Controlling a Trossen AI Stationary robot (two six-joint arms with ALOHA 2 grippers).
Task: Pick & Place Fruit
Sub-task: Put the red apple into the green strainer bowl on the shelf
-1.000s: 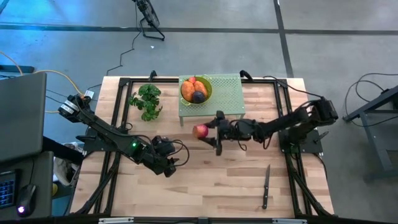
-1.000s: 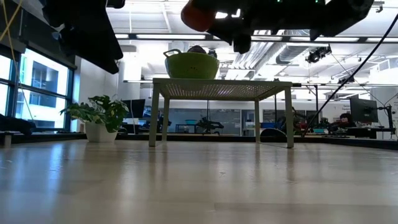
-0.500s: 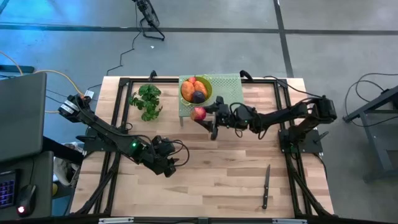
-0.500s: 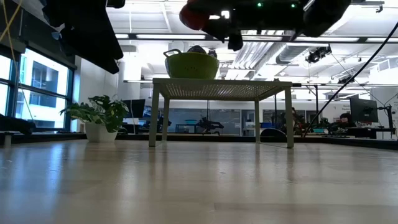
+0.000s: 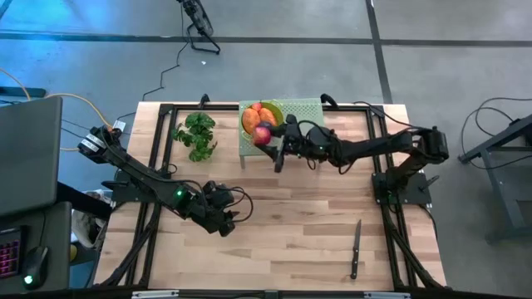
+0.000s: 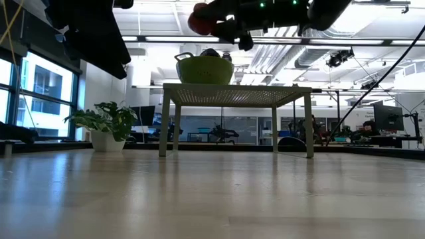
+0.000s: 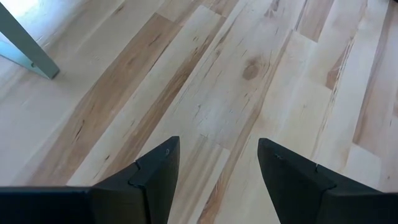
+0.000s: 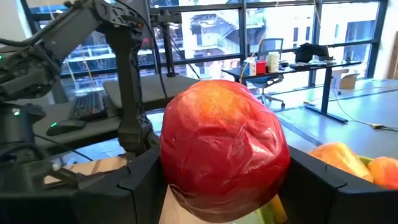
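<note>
Upper centre of the high view: right gripper [image 5: 275,143] clenched on red apple [image 5: 262,134], poised at rim of yellow-green bowl [image 5: 277,115] on small green table [image 5: 306,124]; advise lowering centred over bowl before release, avoiding orange fruit [image 5: 253,120] inside; left gripper [image 5: 226,223] idle, parted, empty.

We've got four cameras here. The high one hangs above and looks straight down on the whole pale wooden plank table [image 5: 274,241] and both arms. The low one sits at tabletop height, looking level across the boards into the room, so we see the small green perforated stand [image 6: 236,94] side-on; the overhead shows that same stand [image 5: 303,124] from above. The left wrist cam points down at bare planks from close up. The right wrist cam is filled by the shiny red apple [image 8: 224,149], which both wider views catch too.
</note>
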